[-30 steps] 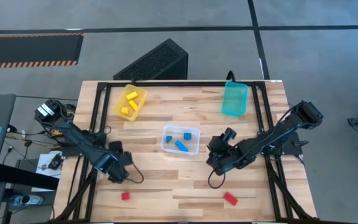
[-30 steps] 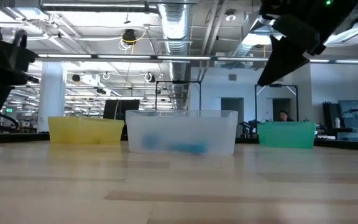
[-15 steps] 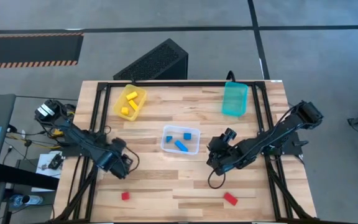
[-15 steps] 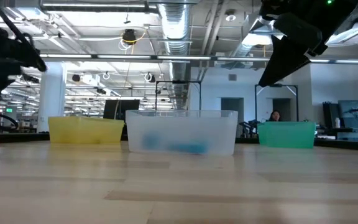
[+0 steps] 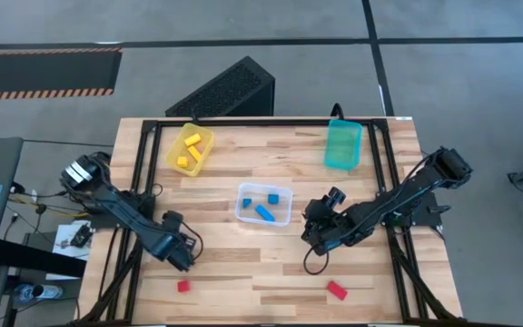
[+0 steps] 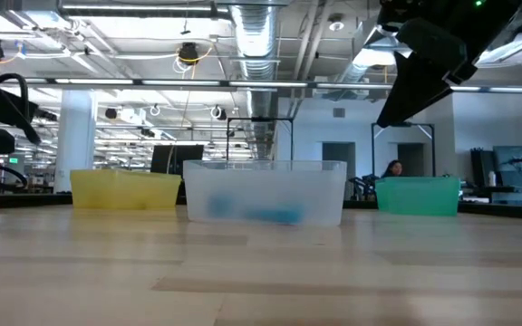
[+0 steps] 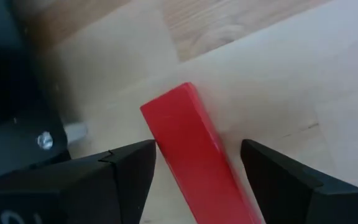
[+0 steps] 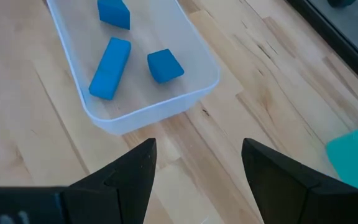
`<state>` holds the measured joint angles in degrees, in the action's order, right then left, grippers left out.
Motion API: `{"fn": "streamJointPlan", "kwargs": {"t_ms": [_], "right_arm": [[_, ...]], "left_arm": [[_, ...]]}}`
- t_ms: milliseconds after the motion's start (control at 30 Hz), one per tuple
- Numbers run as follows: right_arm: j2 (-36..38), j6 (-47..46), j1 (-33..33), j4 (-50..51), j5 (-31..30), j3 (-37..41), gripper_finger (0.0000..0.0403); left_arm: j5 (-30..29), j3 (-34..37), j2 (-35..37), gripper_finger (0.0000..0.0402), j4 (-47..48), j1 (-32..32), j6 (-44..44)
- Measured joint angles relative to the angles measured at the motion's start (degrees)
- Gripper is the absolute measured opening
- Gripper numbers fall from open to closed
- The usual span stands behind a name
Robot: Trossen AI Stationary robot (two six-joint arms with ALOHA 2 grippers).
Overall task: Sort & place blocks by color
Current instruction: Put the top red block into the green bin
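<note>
Red marks the three blocks not in any bin: a small red cube (image 5: 182,286) at lower left of the overhead frame, a red bar (image 5: 336,290) at lower right and a long red block under the left gripper, all lying on the bare wooden table (image 5: 243,272). The left gripper (image 5: 180,259) hangs just above the long block; in the left wrist view a red block (image 7: 191,155) lies between its spread fingers (image 7: 123,168), and I cannot tell whether they touch it. At frame centre the clear bin (image 5: 264,204) holds three blue blocks (image 5: 263,213). The yellow bin (image 5: 189,150) at upper left holds yellow blocks (image 5: 192,141), and the teal bin (image 5: 342,143) stands at upper right. The right gripper (image 5: 314,238) waits right of the clear bin, jaws spread and holding nothing. A black case (image 5: 225,91) sits on the floor beyond the table.
</note>
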<state>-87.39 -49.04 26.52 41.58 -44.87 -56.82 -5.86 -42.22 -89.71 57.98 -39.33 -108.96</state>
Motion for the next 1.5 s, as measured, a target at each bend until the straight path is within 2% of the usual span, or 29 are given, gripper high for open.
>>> {"fn": "streamJointPlan", "kwargs": {"t_ms": [133, 267, 333, 367, 400, 467, 667, 733, 800, 867, 967, 1100, 1300, 1400, 1500], "right_arm": [[0.0, -0.02, 0.0, -0.04, -0.02, 0.0, 0.026], [0.0, -0.11, -0.07, -3.11, -0.15, 0.0, 0.026], [-0.21, 0.14, -0.07, -8.03, -0.57, 0.02, 0.026], [-0.98, 1.16, -0.27, -11.47, -0.73, -0.03, 0.026], [-2.04, 3.03, -0.53, -15.47, -0.24, -0.04, 0.026], [-3.6, 7.31, -0.76, -21.04, 2.64, 0.09, 0.026], [-9.76, 14.63, -1.99, -42.37, 14.22, 0.07, 0.026], [-11.14, 16.32, -2.34, -47.18, 18.15, -0.1, 0.026], [-11.45, 16.48, -2.67, -47.4, 20.32, -0.03, 0.026], [-11.4, 16.24, -2.73, -46.04, 20.93, -0.2, 0.026], [-10.87, 15.5, -2.56, -42.68, 20.76, -0.14, 0.026], [-10.1, 14.71, -1.7, -41.93, 20.49, -0.17, 0.026], [-10.1, 14.84, -1.26, -41.89, 20.51, -0.17, 0.026], [-10.1, 14.88, -2.07, -41.88, 20.62, -0.17, 0.026], [-10.1, 14.91, -2.69, -41.89, 20.68, -0.17, 0.026]], "left_arm": [[-1.42, 0.13, -0.97, 0.0196, -2.53, 0.63, 7.15], [-5.44, -0.87, -1.17, 0.0113, -3.23, 0.9, 17.83], [-10.6, -1.81, -1.39, 0.0075, -3.5, 0.9, 23.42], [-14.27, -2.27, -1.68, 0.0072, -3.58, 0.99, 25.94], [-17.42, -2.72, -1.33, 0.0043, -3.05, 1.0, 27.71], [-21.09, -4.31, -1.6, 0.001, -2.87, 1.03, 31.24], [-36.54, -12.7, -1.49, 0.0004, -2.92, -0.15, 46.61], [-37.86, -15.76, -1.43, 0.0003, -2.4, -0.51, 51.54], [-35.31, -17.95, -1.42, 0.0001, -1.87, -0.41, 53.26], [-32.02, -19.07, -1.42, 0.0006, -0.01, 0.21, 49.68], [-28.75, -18.08, -1.4, 0.0034, 2.4, 1.05, 42.91], [-25.27, -12.52, -1.4, 0.0106, 5.7, 1.76, 35.33], [-14.37, -0.9, -1.38, 0.0221, 1.89, 3.53, 33.77], [-12.39, 3.35, -0.56, 0.0241, -3.14, 3.58, 37.26], [-12.62, 4.26, -0.4, 0.0231, -4.18, 3.48, 37.76]]}}
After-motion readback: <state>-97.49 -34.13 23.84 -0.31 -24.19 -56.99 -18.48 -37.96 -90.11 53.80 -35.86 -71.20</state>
